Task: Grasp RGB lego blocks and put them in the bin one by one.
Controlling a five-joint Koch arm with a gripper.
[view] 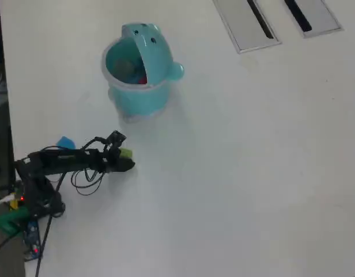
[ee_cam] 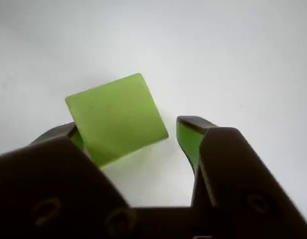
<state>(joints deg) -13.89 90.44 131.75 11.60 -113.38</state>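
Wrist view: the gripper (ee_cam: 128,137) has its jaws spread, with the yellow-green block (ee_cam: 116,118) lying tilted on the white table (ee_cam: 243,59) between them. The block touches the left jaw; a clear gap separates it from the right jaw. The claw is released, not clamped.

Overhead view: the arm (view: 62,163) lies low at the left. The blue block (view: 65,142) sits just beside it. The bin (view: 137,75) stands well apart, lid raised, with something red inside, possibly the red block (view: 142,78).

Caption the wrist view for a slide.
Open end effector straddling the tilted yellow-green block on the white table, left jaw touching it, right jaw apart.
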